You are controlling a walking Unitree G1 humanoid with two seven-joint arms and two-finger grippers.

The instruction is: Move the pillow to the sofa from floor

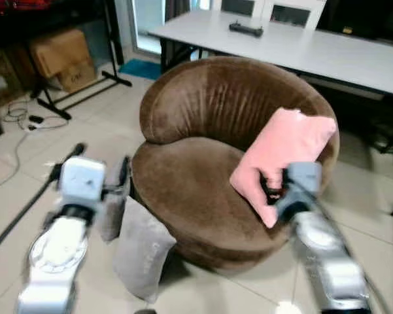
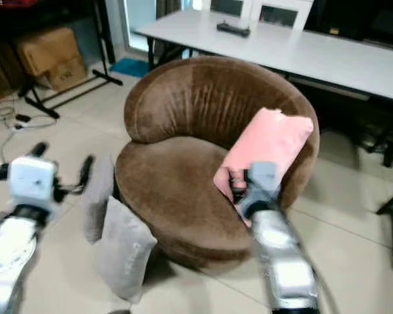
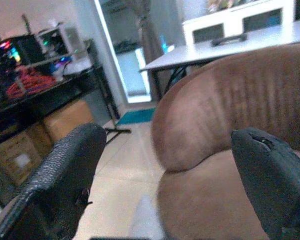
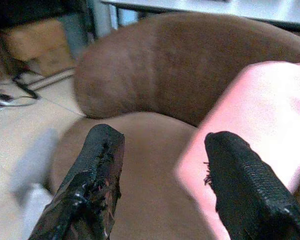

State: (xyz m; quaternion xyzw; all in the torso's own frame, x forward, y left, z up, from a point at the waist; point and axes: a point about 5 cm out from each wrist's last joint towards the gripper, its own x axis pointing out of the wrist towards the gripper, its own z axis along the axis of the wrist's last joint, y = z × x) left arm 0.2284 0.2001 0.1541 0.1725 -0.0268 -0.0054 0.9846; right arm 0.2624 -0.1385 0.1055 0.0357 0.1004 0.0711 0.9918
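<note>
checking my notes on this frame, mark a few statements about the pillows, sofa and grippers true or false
1. The pink pillow leans on the brown sofa. True.
2. The right gripper is clamped on the pink pillow. False: its fingers are open, with the pillow beside one of them.
3. A grey pillow stands on the floor against the sofa. True.
4. The left gripper holds the grey pillow. False: it is open and empty.
5. The white table is bare. False: a dark object lies on it.

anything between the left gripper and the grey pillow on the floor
Nothing visible blocks it. The open left gripper hovers high up, to the left of the grey pillow, which leans against the brown sofa; the pink pillow sits away on the seat's right.
</note>
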